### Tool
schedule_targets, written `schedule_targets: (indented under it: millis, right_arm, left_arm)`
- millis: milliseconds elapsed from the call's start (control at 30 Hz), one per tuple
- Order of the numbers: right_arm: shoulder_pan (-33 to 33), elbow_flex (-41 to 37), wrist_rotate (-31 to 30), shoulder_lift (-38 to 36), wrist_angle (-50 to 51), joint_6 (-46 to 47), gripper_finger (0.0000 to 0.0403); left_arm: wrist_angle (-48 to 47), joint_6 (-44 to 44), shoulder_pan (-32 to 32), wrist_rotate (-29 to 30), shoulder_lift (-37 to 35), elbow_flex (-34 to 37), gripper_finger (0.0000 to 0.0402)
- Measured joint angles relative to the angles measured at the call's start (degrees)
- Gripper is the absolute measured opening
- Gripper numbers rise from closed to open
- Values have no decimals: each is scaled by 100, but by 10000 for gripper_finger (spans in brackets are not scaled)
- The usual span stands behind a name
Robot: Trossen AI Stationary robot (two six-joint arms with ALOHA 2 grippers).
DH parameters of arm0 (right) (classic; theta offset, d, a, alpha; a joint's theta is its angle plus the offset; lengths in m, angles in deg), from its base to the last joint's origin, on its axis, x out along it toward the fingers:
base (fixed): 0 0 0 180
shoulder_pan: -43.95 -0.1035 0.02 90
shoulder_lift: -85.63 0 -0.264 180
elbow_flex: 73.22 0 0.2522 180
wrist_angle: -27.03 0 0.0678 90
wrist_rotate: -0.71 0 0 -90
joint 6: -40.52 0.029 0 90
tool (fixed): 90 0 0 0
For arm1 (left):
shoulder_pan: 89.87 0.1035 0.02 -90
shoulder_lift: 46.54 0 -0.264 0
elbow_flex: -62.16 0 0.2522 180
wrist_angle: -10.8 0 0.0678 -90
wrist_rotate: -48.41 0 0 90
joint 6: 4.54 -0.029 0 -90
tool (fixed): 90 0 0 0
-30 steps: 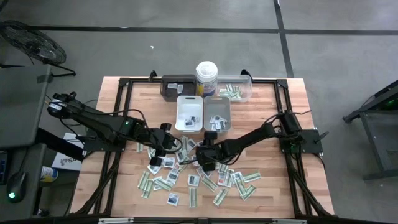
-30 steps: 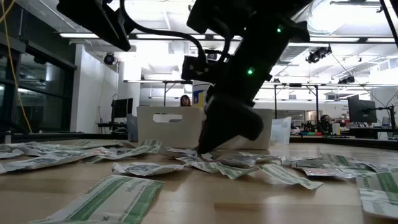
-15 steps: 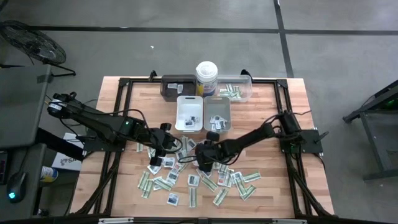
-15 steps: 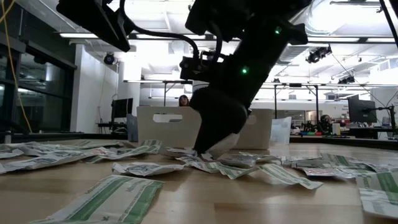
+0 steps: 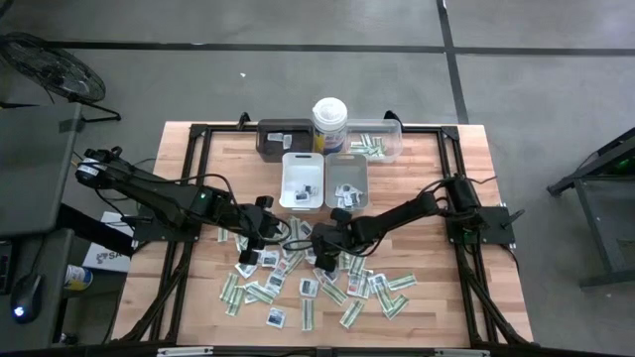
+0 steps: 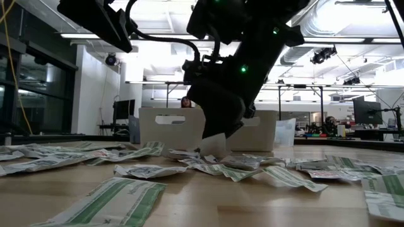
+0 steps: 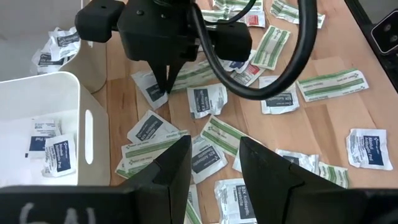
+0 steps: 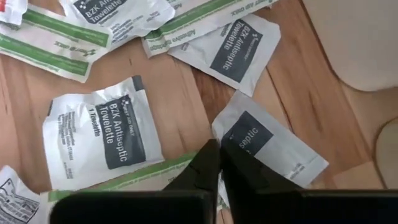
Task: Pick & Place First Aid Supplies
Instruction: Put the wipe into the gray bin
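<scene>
Your right pincer [image 6: 214, 135], at frame centre, is clamped on a white square antiseptic sachet [image 6: 213, 145] hanging below; the white plastic tray [image 5: 303, 181] lies just above it overhead.

The pale, smooth-grained wooden table [image 5: 446, 297] carries slightly crinkled, matt white paper-like antiseptic sachets [image 8: 102, 130] beside a smooth, matt white plastic tray [image 7: 43, 112].
</scene>
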Motion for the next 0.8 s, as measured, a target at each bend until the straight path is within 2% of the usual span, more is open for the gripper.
schedule_targets:
  millis: [233, 567, 800]
  right_arm:
    - [-3, 2, 465, -80, 19, 270, 2]
    - [58, -28, 433, -676, -117, 347, 1]
    - [134, -20, 420, -761, -370, 549, 0]
  left_arm:
    - [0, 0, 1, 11, 1, 0, 133]
    - [2, 0, 0, 9, 1, 0, 133]
    - [3, 0, 1, 5, 0, 0, 133]
